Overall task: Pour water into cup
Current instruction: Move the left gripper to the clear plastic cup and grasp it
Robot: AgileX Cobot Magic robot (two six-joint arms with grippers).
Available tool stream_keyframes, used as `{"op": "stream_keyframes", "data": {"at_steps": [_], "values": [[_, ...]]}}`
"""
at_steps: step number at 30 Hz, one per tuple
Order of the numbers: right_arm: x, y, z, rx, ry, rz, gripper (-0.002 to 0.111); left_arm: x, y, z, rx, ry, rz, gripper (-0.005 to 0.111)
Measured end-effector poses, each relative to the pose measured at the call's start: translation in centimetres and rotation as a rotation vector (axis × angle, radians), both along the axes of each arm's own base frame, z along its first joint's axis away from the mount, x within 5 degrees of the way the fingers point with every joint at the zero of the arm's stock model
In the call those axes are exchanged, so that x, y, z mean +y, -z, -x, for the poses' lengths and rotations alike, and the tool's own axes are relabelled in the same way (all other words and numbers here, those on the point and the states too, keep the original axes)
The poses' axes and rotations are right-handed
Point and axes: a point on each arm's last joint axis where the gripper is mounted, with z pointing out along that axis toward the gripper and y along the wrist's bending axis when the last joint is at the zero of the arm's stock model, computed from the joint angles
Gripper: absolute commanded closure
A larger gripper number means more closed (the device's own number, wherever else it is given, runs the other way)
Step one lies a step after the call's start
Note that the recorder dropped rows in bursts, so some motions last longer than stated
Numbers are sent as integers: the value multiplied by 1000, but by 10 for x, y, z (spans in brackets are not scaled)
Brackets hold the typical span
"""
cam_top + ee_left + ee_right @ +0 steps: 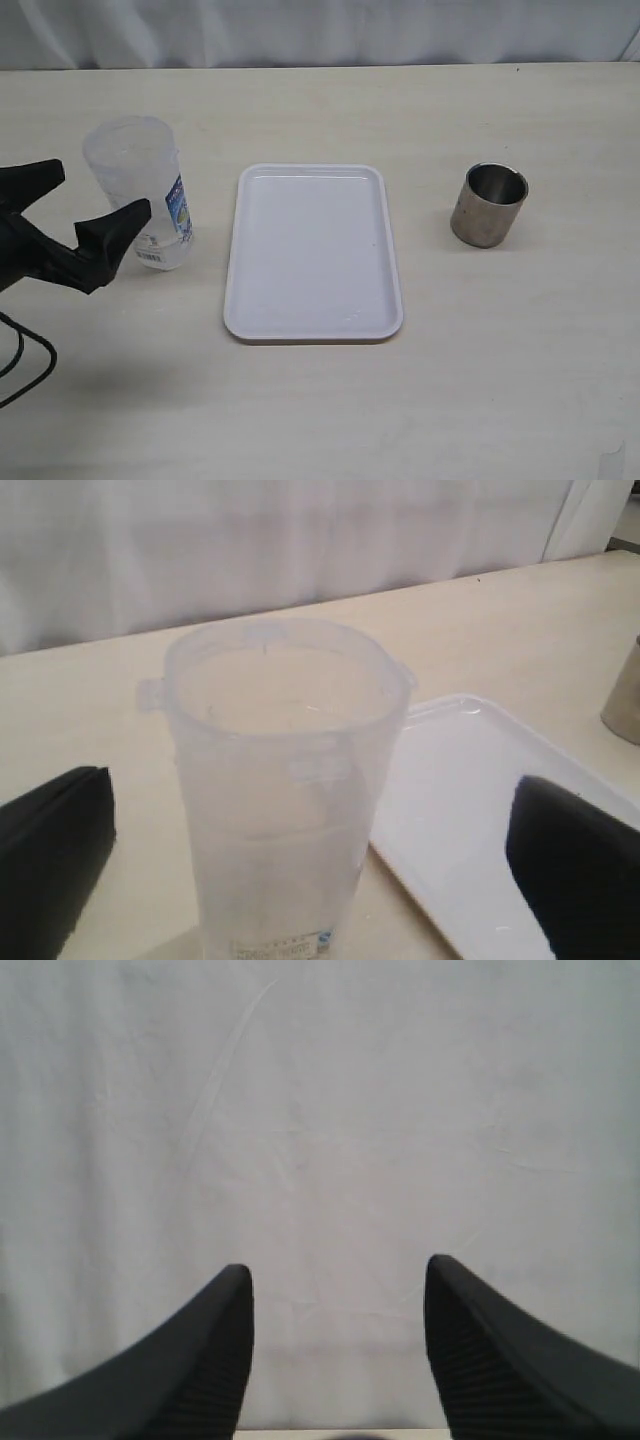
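Where your left gripper (98,190) stands: low over the table (500,380), level with the plastic container (135,160), with both fingertips still short of it.
Left jaws: spread wide, and you hold nothing. The left wrist view shows a strip of bare table between each black finger (50,870) and the container wall.
Container: upright just ahead of your left fingers, tall and see-through, open at the top. Its blue-and-white label (178,205) is on the side turned away from the gripper.
Water (280,880): a faint level line shows in the lower part of the container in the left wrist view. How much you have, I cannot tell.
Tray (312,250): white and flat on the table, just past the container from your left gripper. It lies between that gripper and the cup.
Cup (489,205): your target is short, steel and shiny, upright with a dark inside. It sits well apart from your left gripper, on the far side of the tray, and touches neither tray nor container.
Right gripper (338,1270): out of the exterior view. Its own wrist view shows the two dark fingers standing apart, gripping nothing.
Right gripper's aim: it faces a white curtain (320,1110). How near it is to the cup, I cannot tell.
Cable (20,370): a black loop lies on the table in front of your left gripper.
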Motion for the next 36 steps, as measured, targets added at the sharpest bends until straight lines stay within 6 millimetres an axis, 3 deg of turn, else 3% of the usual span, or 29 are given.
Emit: {"op": "stream_keyframes", "data": {"at_steps": [15, 28, 36], "values": [[0, 0, 0, -2, 0, 0, 58, -6, 40, -44, 56, 36, 6, 2], [0, 0, 0, -2, 0, 0, 58, -10, 49, -72, 30, 71, 5, 2], [0, 0, 0, -2, 0, 0, 58, -10, 53, -74, 39, 75, 6, 2]]}}
